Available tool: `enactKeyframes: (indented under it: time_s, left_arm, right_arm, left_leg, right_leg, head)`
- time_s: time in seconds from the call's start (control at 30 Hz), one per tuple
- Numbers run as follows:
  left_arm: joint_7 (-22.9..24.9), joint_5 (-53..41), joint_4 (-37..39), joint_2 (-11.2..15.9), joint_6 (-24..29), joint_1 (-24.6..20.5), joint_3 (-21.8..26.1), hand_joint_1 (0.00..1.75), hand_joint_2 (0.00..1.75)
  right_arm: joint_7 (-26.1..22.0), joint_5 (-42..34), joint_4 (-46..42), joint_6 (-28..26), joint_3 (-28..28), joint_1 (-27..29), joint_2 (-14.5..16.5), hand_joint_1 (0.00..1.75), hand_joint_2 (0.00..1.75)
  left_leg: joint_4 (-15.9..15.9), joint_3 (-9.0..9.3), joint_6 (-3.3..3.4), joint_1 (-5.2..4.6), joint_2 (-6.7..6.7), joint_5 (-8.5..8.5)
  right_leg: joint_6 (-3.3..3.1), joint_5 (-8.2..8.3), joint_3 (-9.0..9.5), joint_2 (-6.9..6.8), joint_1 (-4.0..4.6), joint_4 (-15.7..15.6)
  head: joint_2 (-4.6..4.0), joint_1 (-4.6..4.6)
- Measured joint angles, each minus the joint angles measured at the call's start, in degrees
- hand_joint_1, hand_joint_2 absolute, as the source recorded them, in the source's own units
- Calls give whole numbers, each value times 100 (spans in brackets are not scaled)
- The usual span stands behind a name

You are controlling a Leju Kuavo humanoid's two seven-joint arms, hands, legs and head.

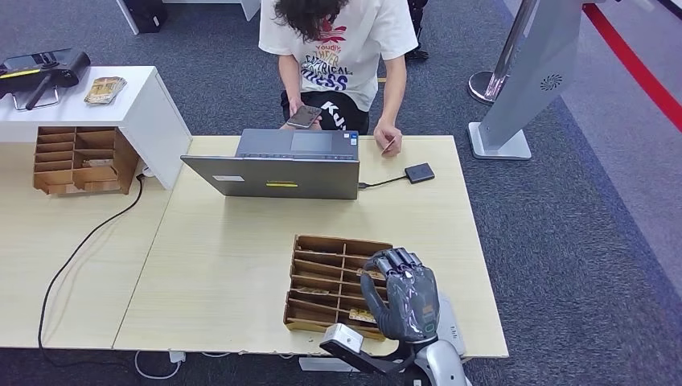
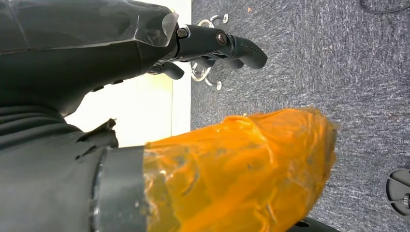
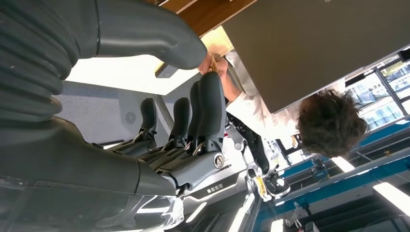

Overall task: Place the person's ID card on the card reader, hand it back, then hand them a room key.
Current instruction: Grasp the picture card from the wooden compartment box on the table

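Card (image 1: 388, 146) is pinched in the person's hand (image 1: 386, 138) at the far edge of the table (image 1: 225, 265), just left of the reader (image 1: 419, 172). It is seen as a thin pale sliver, its long axis slanted up toward the right; its face cannot be made out. The reader, a small dark square, is wired by a cable to the laptop (image 1: 277, 165). A phone (image 1: 304, 117) is held in the person's other hand. Nearer, a slotted key tray (image 1: 322, 277) is laid on the table, with the right hand (image 1: 402, 293) raised over its right side, fingers (image 3: 205, 104) loosely curled and nothing grasped. The left hand (image 2: 212, 46) is hung over grey carpet, fingers open, holding nothing; an orange-wrapped thumb (image 2: 241, 169) is seen close up.
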Motion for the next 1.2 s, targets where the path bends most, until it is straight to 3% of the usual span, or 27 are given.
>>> enactKeyframes:
  time_s: [0.07, 0.17, 0.3, 0.53, 1.2]
  left_arm:
    - [0, 9, 0, 0, 0, 0, 0, 0, 0]
    - [0, 14, 0, 0, 0, 0, 0, 0, 0]
    - [0, 34, 0, 0, 0, 0, 0, 0, 0]
    - [0, 88, 0, 0, 0, 0, -1, 0, 0]
    - [0, 92, 0, 0, 2, 0, -9, 0, 0]
  right_arm:
    - [7, 1, -2, -1, 0, 0, -9, 113, 175]
    - [13, 5, -17, -2, 0, 0, -24, 93, 175]
    - [45, 31, -73, 13, 0, 1, -47, 89, 175]
    - [61, 62, -94, 110, 34, 1, -79, 60, 175]
    - [76, 77, -94, 188, 124, 1, -137, 61, 175]
  left_leg:
    - [0, 0, 0, 0, 0, 0]
    - [0, 0, 0, 0, 0, 0]
    - [0, 0, 0, 0, 0, 0]
    - [0, 0, 0, 0, 0, 0]
    - [0, 0, 0, 0, 0, 0]
  right_leg:
    - [0, 0, 0, 0, 0, 0]
    - [0, 0, 0, 0, 0, 0]
    - [0, 0, 0, 0, 0, 0]
    - [0, 0, 0, 0, 0, 0]
    - [0, 0, 0, 0, 0, 0]
  head:
    - [0, 0]
    - [0, 0]
    - [0, 0]
    - [0, 0]
    - [0, 0]
